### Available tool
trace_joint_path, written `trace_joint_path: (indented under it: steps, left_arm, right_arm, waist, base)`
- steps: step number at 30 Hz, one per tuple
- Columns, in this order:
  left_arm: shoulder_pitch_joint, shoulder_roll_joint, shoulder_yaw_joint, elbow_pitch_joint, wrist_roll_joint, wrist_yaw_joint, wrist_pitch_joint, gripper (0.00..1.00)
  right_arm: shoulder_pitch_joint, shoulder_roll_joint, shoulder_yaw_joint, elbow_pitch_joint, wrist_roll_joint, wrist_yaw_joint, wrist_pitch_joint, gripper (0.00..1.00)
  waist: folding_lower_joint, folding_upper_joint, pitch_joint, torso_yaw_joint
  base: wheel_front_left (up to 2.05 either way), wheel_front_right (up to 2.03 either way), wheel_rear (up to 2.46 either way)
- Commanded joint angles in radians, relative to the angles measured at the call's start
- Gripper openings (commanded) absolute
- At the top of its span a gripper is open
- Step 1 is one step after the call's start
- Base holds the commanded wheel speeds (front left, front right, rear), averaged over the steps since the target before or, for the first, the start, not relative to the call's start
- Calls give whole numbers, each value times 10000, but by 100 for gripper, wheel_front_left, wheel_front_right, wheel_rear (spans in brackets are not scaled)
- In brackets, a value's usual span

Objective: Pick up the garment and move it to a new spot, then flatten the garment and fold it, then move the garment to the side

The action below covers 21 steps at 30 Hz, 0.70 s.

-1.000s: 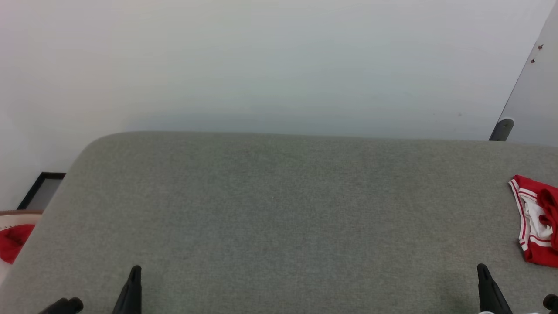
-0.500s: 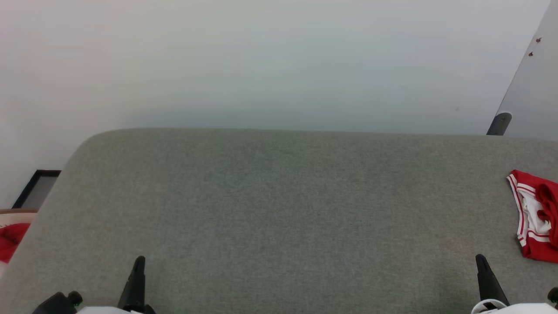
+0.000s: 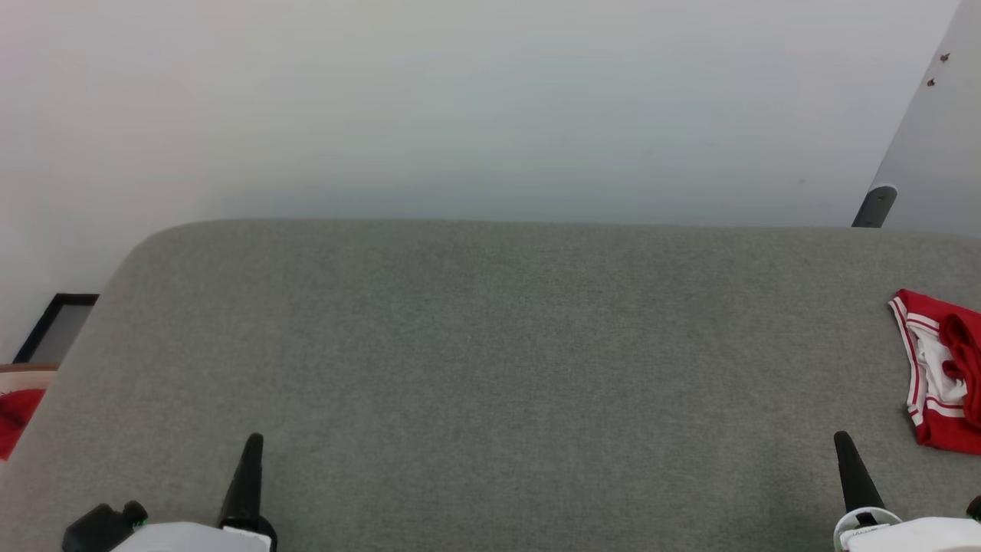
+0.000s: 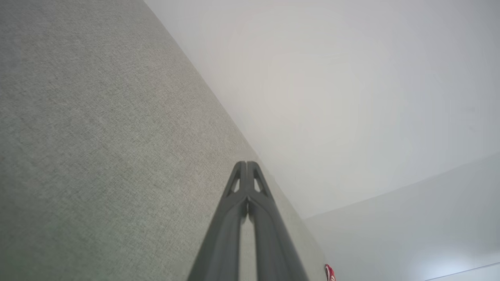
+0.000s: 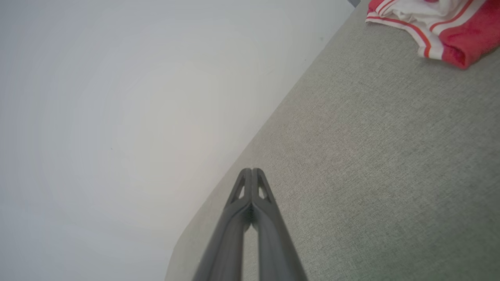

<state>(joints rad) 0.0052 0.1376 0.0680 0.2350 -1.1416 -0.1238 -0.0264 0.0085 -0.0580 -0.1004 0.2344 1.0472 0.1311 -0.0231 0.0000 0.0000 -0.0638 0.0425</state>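
The garment (image 3: 936,369) lies crumpled at the far right edge of the grey fabric table (image 3: 490,345), red with white and red striped trim. It also fills the top right corner of the right wrist view, garment (image 5: 437,23). My right gripper (image 3: 844,445) is low on the right, shut and empty, a short way in front and to the left of the garment. My left gripper (image 3: 253,446) is at the lower left, also shut with nothing in it, far from the garment. Each wrist view has its fingers (image 4: 247,171) (image 5: 252,177) pressed together over the table.
A pale wall rises behind the table's far edge. A grey panel (image 3: 931,138) with a rounded foot leans at the upper right. Beside the table's left edge sit a black-framed object (image 3: 54,326) and something red (image 3: 14,410) in a pale container.
The camera has tilted, shifting the whole scene slightly up. Both grippers have come further forward over the table, and their pale wrists now show at the bottom edge. The garment lies unmoved.
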Motion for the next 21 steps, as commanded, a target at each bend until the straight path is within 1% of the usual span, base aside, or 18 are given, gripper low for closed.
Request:
trace_joint_path:
  steps: [1,21]
  left_arm:
    - [-247,-6,76,-76,-344,-59,97,0]
    - [-601,-329,230,-9,-1939,-77,595,0]
  right_arm:
    - [-315,-3,-52,-70,405,-2,90,0]
    - [-652,29,-84,-10,2329,-3,578,0]
  waist:
    - [0,0,27,-18]
    - [0,0,224,-143]
  base:
    - [0,0,0]
    - [0,0,0]
